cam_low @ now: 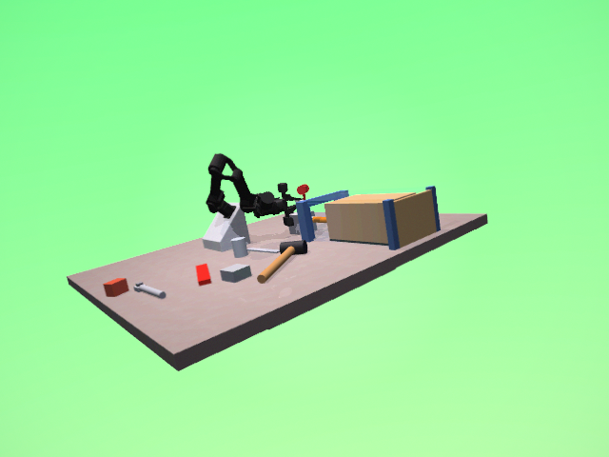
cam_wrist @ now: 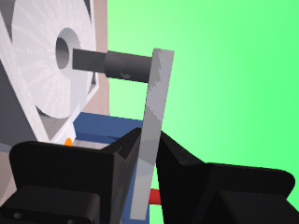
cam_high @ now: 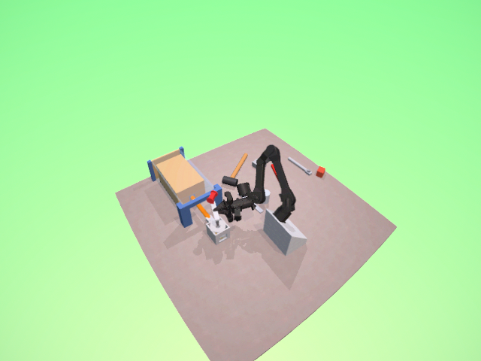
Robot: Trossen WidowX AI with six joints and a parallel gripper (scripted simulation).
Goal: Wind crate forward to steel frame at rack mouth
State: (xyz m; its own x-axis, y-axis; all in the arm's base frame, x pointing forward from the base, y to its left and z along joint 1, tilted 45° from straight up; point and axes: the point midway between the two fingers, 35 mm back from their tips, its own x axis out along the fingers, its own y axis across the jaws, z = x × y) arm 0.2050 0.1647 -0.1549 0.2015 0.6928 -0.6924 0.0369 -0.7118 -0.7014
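My gripper [cam_high: 216, 209] [cam_low: 300, 200] [cam_wrist: 148, 133] is shut on the winch handle's flat grey bar [cam_wrist: 158, 93]. The handle's red knob [cam_high: 212, 196] [cam_low: 303, 188] [cam_wrist: 154, 196] is up, and its dark square key [cam_wrist: 89, 60] points down. The key is above the winch [cam_high: 218, 235] [cam_low: 295, 224], close to the round hole [cam_wrist: 62, 52]. The key's end shows just outside the hole. The tan crate [cam_high: 180, 174] [cam_low: 361, 221] sits flat, its front set back from the blue steel frame [cam_high: 185, 216] [cam_low: 304, 222]. An orange strap [cam_high: 200, 207] [cam_low: 320, 219] joins crate and winch.
On the bench [cam_high: 252, 295] [cam_low: 196, 319] lie a black-headed mallet [cam_high: 230, 180] [cam_low: 293, 247], a wrench [cam_high: 299, 165] [cam_low: 149, 289], a red cube [cam_high: 320, 171] [cam_low: 115, 287], a red bar [cam_low: 203, 274] and a grey block [cam_low: 235, 272]. A grey cylinder [cam_low: 239, 247] stands near the arm's base.
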